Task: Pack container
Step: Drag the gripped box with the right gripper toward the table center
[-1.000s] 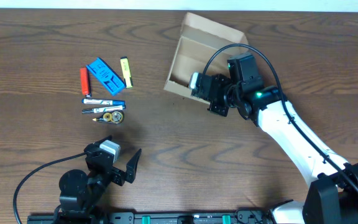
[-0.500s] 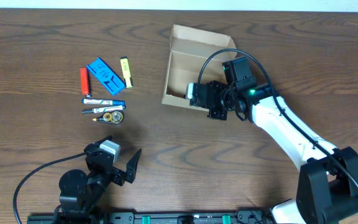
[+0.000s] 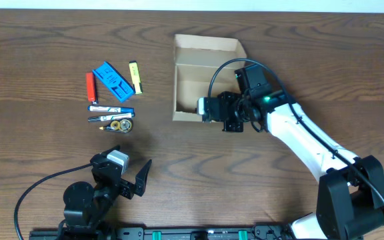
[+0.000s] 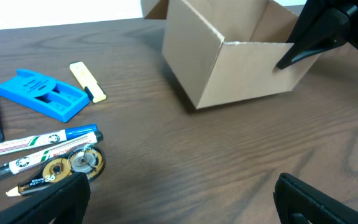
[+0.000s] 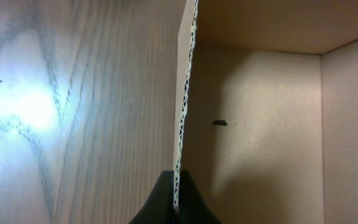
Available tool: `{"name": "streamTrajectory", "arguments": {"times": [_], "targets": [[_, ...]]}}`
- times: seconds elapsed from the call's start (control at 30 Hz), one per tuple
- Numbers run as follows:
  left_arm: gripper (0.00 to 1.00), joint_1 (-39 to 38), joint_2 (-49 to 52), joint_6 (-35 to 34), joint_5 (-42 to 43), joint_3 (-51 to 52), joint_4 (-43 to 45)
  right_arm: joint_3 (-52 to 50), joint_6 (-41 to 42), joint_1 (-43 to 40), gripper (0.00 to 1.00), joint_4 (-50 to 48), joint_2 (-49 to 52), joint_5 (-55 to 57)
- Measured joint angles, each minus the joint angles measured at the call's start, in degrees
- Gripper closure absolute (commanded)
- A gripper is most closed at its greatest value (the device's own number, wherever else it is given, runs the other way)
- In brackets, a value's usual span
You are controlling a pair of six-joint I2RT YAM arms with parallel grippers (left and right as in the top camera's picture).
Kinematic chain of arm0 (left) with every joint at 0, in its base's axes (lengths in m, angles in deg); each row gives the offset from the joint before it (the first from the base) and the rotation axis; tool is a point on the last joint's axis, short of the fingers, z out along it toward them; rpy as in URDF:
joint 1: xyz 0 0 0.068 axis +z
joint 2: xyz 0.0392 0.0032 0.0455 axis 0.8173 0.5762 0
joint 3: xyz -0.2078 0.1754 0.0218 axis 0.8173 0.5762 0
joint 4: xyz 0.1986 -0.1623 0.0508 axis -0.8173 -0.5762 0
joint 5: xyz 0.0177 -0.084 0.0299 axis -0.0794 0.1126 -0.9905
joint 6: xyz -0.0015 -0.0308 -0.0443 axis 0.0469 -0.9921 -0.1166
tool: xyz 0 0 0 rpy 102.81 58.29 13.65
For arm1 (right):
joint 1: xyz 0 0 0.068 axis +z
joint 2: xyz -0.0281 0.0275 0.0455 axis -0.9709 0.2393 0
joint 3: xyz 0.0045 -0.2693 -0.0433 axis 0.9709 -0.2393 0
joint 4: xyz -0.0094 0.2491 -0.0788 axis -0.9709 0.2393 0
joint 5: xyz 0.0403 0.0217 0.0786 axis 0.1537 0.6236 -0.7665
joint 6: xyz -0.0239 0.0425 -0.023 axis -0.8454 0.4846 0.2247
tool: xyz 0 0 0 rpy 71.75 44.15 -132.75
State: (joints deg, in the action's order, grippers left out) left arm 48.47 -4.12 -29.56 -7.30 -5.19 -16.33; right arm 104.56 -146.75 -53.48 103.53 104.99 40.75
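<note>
The container [image 3: 195,73], a tan cardboard box with its lid flap [image 3: 209,44] folded back, sits open at the table's middle back. My right gripper [image 3: 212,112] is shut on the box's near wall; in the right wrist view the cardboard edge [image 5: 184,93] runs straight into the shut gripper [image 5: 176,190], and the box floor [image 5: 260,130] is bare. The left wrist view shows the container [image 4: 241,68] with the right gripper [image 4: 291,57] on its rim. My left gripper [image 3: 129,177] hangs open at the front left, holding nothing, with its fingers [image 4: 55,199] spread wide.
Left of the box lie a red stapler [image 3: 90,86], a blue plastic piece [image 3: 113,81], a yellow highlighter [image 3: 135,77], two pens [image 3: 111,110] and a small tape pack [image 3: 119,125]. The left wrist view has the pens [image 4: 42,140] and tape pack [image 4: 67,165] just ahead of the left finger.
My right gripper has pulled the container to the left and turned it until it sits square to the table. The left arm has not moved.
</note>
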Motion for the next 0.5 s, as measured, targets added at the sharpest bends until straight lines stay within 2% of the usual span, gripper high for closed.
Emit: {"name": "streamTrajectory", "arguments": {"times": [0.33,0.37,0.4,0.5], "targets": [[0.05,0.0,0.0,0.0,0.0,0.0,0.0,0.0,-0.7,2.4,0.98,-0.2,0.0,1.8],[0.05,0.0,0.0,0.0,0.0,0.0,0.0,0.0,-0.7,2.4,0.76,-0.2,0.0,1.9],[0.05,0.0,0.0,0.0,0.0,0.0,0.0,0.0,-0.5,2.4,0.01,-0.2,0.0,2.1],[0.05,0.0,0.0,0.0,0.0,0.0,0.0,0.0,0.4,2.4,0.01,-2.7,0.0,2.2]]}}
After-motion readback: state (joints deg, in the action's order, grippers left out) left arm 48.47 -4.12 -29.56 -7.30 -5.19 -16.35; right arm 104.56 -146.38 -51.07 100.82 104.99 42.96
